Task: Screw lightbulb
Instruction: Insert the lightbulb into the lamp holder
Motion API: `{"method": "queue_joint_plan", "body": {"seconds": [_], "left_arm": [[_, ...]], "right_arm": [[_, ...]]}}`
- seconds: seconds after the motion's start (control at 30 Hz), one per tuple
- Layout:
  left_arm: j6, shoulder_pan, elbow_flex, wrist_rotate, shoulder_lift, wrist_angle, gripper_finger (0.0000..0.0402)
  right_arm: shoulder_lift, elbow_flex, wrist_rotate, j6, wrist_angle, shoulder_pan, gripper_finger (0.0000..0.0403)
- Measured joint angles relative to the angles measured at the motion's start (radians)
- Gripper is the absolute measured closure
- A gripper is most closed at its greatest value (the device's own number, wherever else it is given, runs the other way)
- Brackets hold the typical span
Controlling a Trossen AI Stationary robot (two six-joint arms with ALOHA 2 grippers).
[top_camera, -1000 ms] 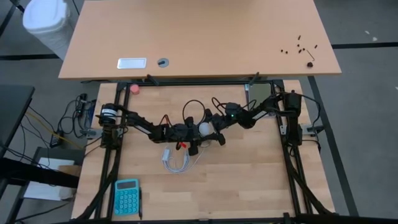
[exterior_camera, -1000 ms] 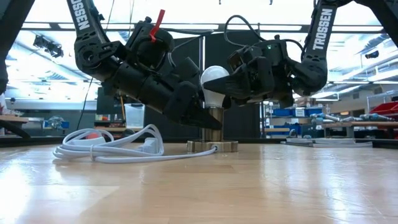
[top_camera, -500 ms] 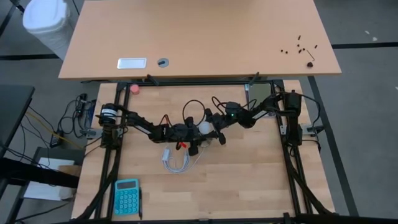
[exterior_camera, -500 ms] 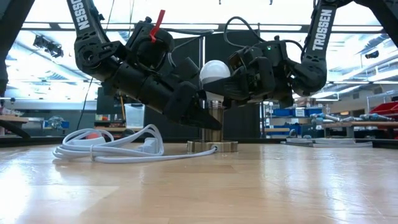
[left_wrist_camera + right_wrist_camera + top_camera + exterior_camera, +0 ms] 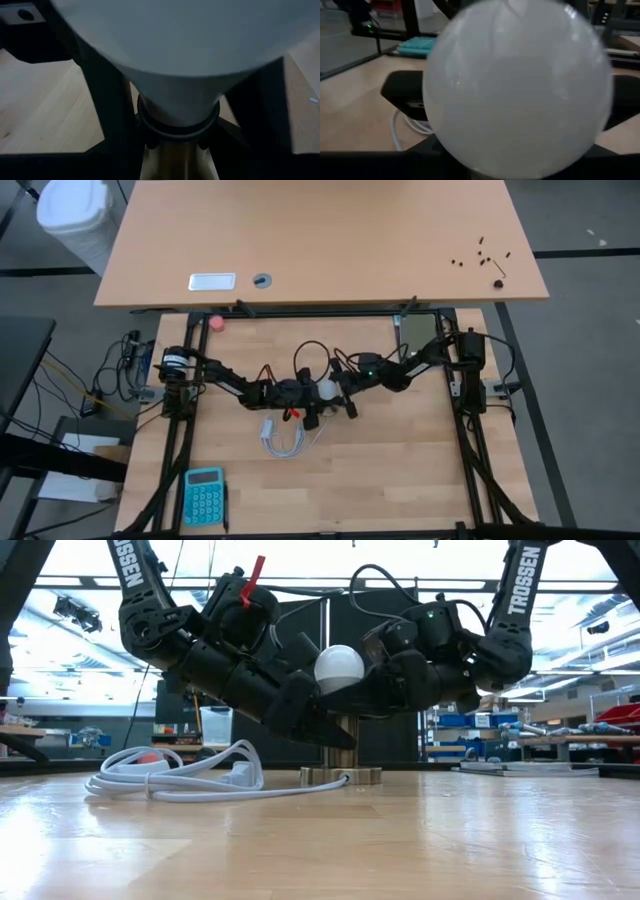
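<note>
I've got the right gripper [image 5: 345, 690] fingers clamped on the lightbulb [image 5: 338, 668], the left gripper [image 5: 325, 730] fingers bracing its socket stem [image 5: 347, 740] — mid-screwing, twist next.

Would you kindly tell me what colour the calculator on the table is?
Teal; the calculator shows best in the high view.
</note>
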State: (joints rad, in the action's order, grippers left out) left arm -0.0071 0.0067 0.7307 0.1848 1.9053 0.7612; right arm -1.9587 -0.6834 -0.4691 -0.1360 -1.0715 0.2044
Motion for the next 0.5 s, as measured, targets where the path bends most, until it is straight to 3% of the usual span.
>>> {"method": "queue_joint_plan", "body": {"seconds": [0.27, 0.5], "left_arm": [[-0.011, 0.001, 0.0, 0.008, 0.0, 0.001, 0.0213], [-0.035, 0.0, -0.003, 0.008, -0.001, -0.001, 0.0213]], "right_arm": [[0.0, 0.0, 0.097, 0.014, 0.014, -0.022, 0.0231], [0.0, 0.002, 0.291, 0.069, 0.016, -0.094, 0.0223]]}}
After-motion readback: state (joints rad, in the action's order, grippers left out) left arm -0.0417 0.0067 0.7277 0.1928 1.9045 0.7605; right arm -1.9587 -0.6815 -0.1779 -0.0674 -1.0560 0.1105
